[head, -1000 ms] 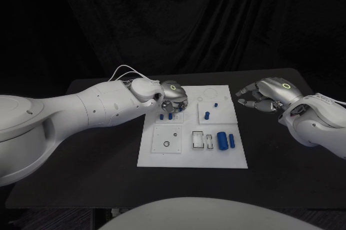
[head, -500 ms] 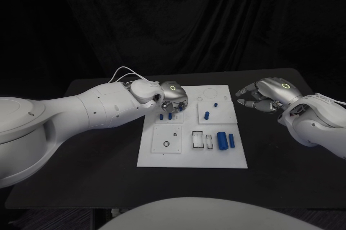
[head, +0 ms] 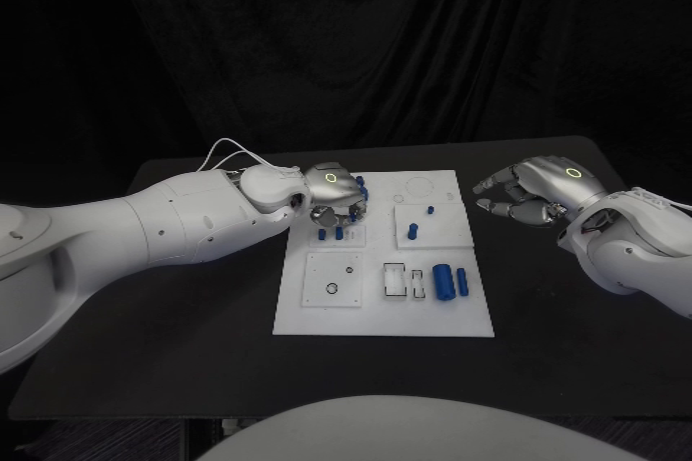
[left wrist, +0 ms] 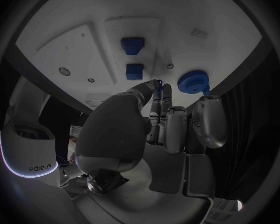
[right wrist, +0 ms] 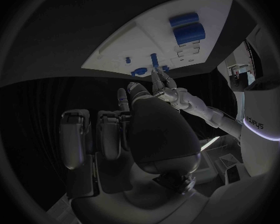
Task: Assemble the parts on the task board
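The black table (head: 188, 311) carried the flat white rectangular task board (head: 385, 311) at its middle, its long side running away from the robot. The board was divided into raised square panels, one with small dark rings, and had narrow rectangular slots near the front.

The left silver hand (head: 335, 193) hung over the board's far left part, palm down, its fingers (left wrist: 177, 127) curled downward close together. In the left wrist view the fingertips sat just above the board beside a round blue gear-like part (left wrist: 193, 81) with a ridged rim; whether they touched or pinched anything could not be told.

The right silver hand (head: 531, 189) hovered off the board's far right edge, above bare table, its fingers loosely spread and bent with nothing between them.

Two large blue cylindrical parts (head: 451, 280) lay side by side near the board's front right, just beside the slots. A slim blue peg (head: 413, 231) lay on the right-hand far panel, with a tiny blue piece (head: 431, 210) near it. Two small blue block-shaped parts (left wrist: 134, 57) stood on the left far panel directly beneath the left hand, near its fingertips but apart from them.

From the head view the left hand covered most of the gear-like part, leaving a blue sliver at the hand's far side.
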Action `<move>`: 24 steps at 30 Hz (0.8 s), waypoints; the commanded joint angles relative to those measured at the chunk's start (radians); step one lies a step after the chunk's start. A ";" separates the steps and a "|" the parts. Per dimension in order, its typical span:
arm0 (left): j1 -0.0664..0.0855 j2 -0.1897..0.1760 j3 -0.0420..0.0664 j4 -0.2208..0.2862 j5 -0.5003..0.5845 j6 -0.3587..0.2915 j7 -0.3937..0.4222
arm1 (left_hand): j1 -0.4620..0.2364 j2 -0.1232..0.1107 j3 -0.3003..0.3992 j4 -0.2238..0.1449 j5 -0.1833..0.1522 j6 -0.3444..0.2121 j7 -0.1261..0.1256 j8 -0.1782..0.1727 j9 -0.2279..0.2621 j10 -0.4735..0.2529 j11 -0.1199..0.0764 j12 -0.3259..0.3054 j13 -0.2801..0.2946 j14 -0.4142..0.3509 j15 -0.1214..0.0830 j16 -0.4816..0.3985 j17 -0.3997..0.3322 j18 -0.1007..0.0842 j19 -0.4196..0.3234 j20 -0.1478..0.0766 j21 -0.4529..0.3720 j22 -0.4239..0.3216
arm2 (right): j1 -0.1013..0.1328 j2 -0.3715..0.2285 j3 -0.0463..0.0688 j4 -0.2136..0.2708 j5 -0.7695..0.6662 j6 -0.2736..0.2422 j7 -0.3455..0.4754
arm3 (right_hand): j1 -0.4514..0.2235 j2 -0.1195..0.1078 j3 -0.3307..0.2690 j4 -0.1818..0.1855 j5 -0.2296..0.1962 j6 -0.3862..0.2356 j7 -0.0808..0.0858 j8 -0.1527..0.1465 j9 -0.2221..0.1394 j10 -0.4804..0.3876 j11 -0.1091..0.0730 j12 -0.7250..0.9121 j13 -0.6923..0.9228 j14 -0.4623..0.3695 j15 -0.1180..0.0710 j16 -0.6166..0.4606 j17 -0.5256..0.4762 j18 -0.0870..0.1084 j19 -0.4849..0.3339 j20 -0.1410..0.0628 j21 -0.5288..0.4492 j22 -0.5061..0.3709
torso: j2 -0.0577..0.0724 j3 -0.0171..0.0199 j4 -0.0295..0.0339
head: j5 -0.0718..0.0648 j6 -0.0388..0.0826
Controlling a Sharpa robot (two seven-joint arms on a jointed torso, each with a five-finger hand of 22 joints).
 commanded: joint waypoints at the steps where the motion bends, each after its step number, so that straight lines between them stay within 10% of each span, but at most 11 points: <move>1: 0.015 -0.026 0.001 0.039 -0.009 -0.063 -0.013 | 0.001 -0.009 0.003 -0.003 -0.006 0.006 0.001 -0.007 0.001 0.007 0.001 -0.003 0.000 0.008 -0.001 0.002 0.026 0.001 0.007 -0.001 0.004 0.179 | -0.003 -0.006 0.001 0.003 -0.001 0.002 -0.017 | 0.012 -0.001 0.007 0.000 0.004 0.004 0.002 -0.004 -0.002 0.070 0.000 -0.006 0.032 0.108 0.005 0.003 0.263 -0.016 0.104 0.007 0.003 0.263 | 0.000 0.0003 0.0016 | -0.001 0.000; 11: 0.044 -0.109 0.001 0.112 -0.009 -0.052 -0.034 | -0.004 -0.015 0.012 -0.003 -0.017 0.005 0.000 -0.014 0.000 0.011 0.001 -0.010 -0.004 0.007 -0.001 -0.005 0.015 0.003 0.005 -0.001 -0.004 0.176 | -0.004 -0.008 0.001 0.002 -0.001 0.013 -0.024 | 0.012 -0.002 0.007 0.000 0.004 0.003 0.003 -0.005 -0.002 0.069 0.000 -0.006 0.030 0.108 0.005 0.003 0.263 -0.016 0.104 0.007 0.003 0.263 | -0.002 0.0007 0.0057 | 0.001 0.000; 24: 0.035 -0.119 0.000 0.097 -0.008 -0.019 -0.029 | -0.007 -0.020 0.021 -0.002 -0.023 -0.004 -0.002 -0.025 -0.002 0.010 0.001 -0.018 -0.008 0.003 -0.001 -0.012 0.006 0.004 0.000 -0.001 -0.013 0.174 | -0.008 -0.007 0.001 0.002 -0.001 0.017 -0.024 | 0.012 -0.001 0.008 0.000 0.004 0.002 0.004 -0.005 -0.002 0.069 0.000 -0.007 0.030 0.108 0.006 0.003 0.263 -0.016 0.104 0.007 0.003 0.263 | -0.004 0.0022 0.0185 | -0.011 0.000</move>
